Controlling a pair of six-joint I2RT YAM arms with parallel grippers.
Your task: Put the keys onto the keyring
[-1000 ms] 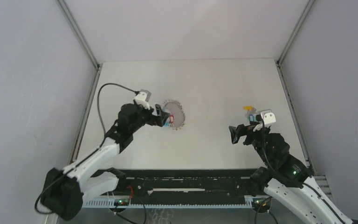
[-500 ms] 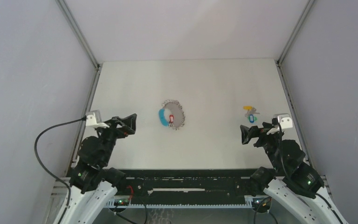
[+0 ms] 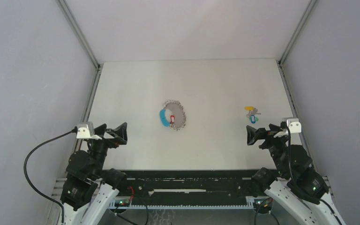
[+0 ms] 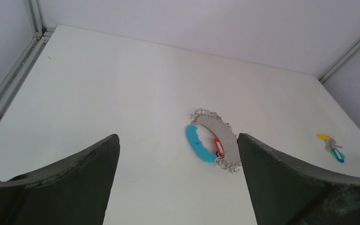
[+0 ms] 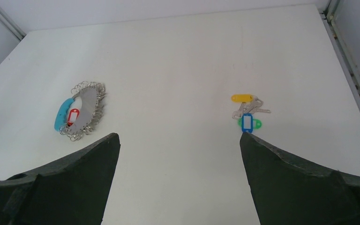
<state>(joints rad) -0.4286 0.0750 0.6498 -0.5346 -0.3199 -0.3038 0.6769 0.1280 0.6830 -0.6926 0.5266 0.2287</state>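
Observation:
The keyring point(image 3: 173, 115), a grey oval loop edged with small rings and one bright blue curved segment, lies flat at the table's middle. It also shows in the left wrist view point(image 4: 214, 145) and the right wrist view point(image 5: 82, 111). A red-headed key point(image 3: 171, 119) lies on it, inside the loop by the blue segment. The keys with yellow, blue and green tags lie together at the right, also in the right wrist view point(image 5: 246, 112). My left gripper point(image 3: 117, 133) is open and empty, near the table's left front. My right gripper point(image 3: 255, 135) is open and empty, just in front of the three keys.
Metal frame rails run along the table's left edge point(image 3: 85, 119) and right edge point(image 3: 294, 112). Grey walls close in the table on three sides. A black slotted rail point(image 3: 187, 185) runs across the near edge between the arm bases.
My left gripper has pulled back to the near left. My right gripper has drawn back a little toward its base.

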